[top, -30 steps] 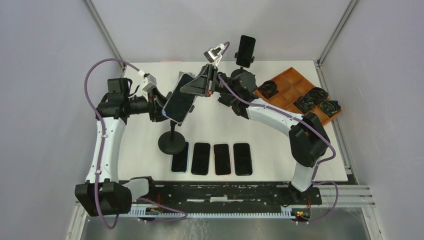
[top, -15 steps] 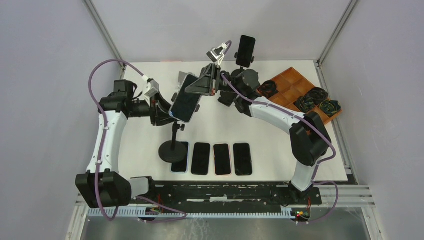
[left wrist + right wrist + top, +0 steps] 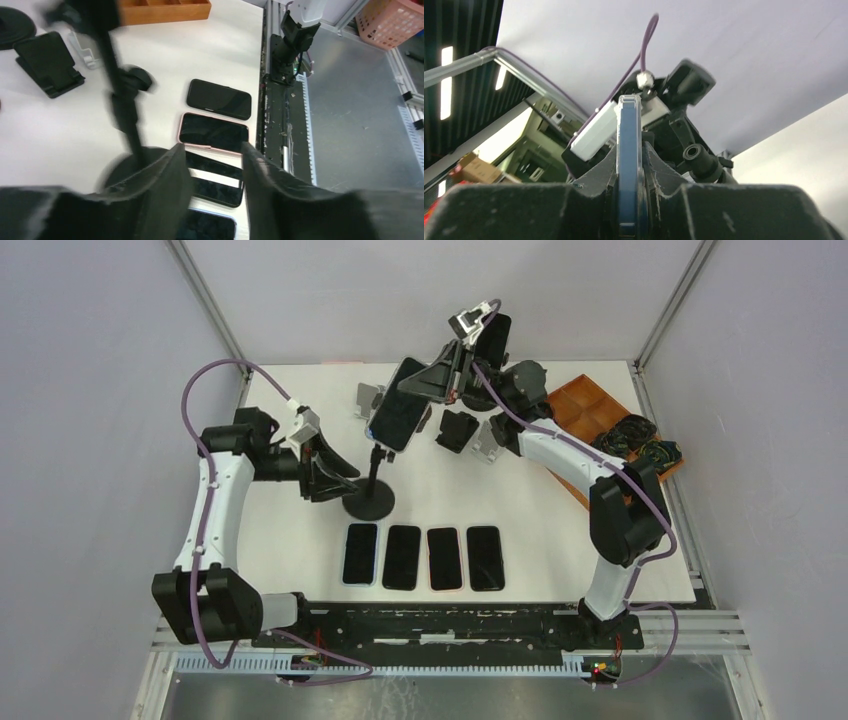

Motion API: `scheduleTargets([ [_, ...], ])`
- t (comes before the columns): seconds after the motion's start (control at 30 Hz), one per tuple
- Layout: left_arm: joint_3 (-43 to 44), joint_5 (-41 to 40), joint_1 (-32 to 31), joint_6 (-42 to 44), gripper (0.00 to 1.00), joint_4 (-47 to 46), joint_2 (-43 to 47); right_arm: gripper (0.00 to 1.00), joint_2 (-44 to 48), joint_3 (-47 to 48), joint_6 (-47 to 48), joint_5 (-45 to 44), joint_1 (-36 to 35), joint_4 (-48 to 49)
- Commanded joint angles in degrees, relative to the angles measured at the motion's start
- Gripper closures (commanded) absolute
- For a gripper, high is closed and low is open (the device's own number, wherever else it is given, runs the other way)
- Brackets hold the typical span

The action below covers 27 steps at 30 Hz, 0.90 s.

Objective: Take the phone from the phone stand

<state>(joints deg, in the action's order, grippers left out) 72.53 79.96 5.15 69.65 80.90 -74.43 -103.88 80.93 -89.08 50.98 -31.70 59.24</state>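
My right gripper [image 3: 424,390] is shut on the phone [image 3: 397,418], a dark phone with a blue edge [image 3: 629,150], and holds it tilted above the back middle of the table. The black phone stand [image 3: 369,503] has a round base and a thin pole. The pole's top meets the phone's lower end, and the clamp still holds it. My left gripper [image 3: 345,474] is just left of the stand's base. In the left wrist view its fingers [image 3: 165,185] stand a little apart with nothing between them [image 3: 212,150]. The blurred pole [image 3: 122,100] is outside them, to the left.
Several phones [image 3: 401,556] lie in a row near the front. A second stand with a phone [image 3: 491,340] is at the back. Between stand and tray sits a small black desk stand [image 3: 458,430]. A wooden tray [image 3: 585,400] of coiled cables is at the right.
The right gripper has carried the phone right and toward the back. The stand has swung right with it. The left gripper has come down beside the base and its fingers have opened.
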Motion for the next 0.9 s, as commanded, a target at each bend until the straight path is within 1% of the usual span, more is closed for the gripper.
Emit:
scheduleTargets([
  [0.0, 0.79, 2.10, 0.50, 2.80, 0.17, 2.93, -0.69, 1.00, 4.62, 5.65, 0.62, -8.17, 0.07, 5.34],
  [0.03, 0.81, 3.02, 0.81, 2.78, 0.02, 2.95, -0.79, 1.00, 4.80, 5.65, 1.39, -8.13, -0.37, 4.62],
  [0.07, 0.96, 4.13, 1.22, 2.76, 0.00, 2.96, -0.86, 1.00, 5.02, 5.60, 1.85, -8.18, -0.91, 4.00],
  [0.23, 4.18, 7.23, 5.54, 1.48, 0.00, 2.95, -1.86, 1.00, 5.44, 6.72, 3.17, -9.05, -3.24, 2.42],
  [0.37, 7.43, 6.05, 7.56, -0.71, 0.00, 2.94, -3.58, 1.00, 4.86, 9.90, 6.25, -9.32, -5.40, -1.61],
  [0.5, 9.10, 2.35, 7.68, -2.90, 0.00, 2.29, -6.09, 1.00, 4.17, 11.22, 7.09, -9.56, -6.60, -3.08],
  [0.53, 10.36, 0.86, 7.76, -6.82, 0.00, 0.36, -6.91, 1.00, 4.21, 11.12, 7.49, -9.65, -6.66, -3.44],
  [0.57, 11.53, -1.67, 7.77, -14.43, 0.00, -4.65, -7.42, 1.00, 4.28, 10.87, 7.80, -9.72, -6.68, -3.89],
  [0.6, 12.12, -5.67, 7.61, -27.00, 0.00, -13.31, -6.96, 1.00, 4.42, 10.38, 7.85, -9.76, -6.70, -3.98],
  [0.63, 11.32, -12.95, 6.84, -43.51, 0.00, -26.59, -5.60, 1.00, 4.51, 9.88, 7.86, -9.76, -6.64, -3.80],
  [0.67, 10.84, -19.96, 6.28, -51.56, 0.00, -33.38, -3.99, 1.00, 4.71, 9.25, 7.95, -9.74, -6.67, -3.70],
  [0.7, 11.18, -21.44, 6.13, -50.07, 0.00, -34.26, -2.75, 1.00, 4.96, 8.70, 8.03, -9.79, -6.66, -3.70],
  [0.77, 11.54, -20.78, 6.06, -48.82, 0.00, -34.23, -0.54, 1.00, 5.43, 7.96, 8.35, -9.87, -6.68, -3.77],
  [0.87, 8.32, -15.15, 5.97, -48.49, 0.00, -34.17, 2.81, 1.00, 5.61, 8.00, 8.48, -9.85, -6.72, -4.05],
])
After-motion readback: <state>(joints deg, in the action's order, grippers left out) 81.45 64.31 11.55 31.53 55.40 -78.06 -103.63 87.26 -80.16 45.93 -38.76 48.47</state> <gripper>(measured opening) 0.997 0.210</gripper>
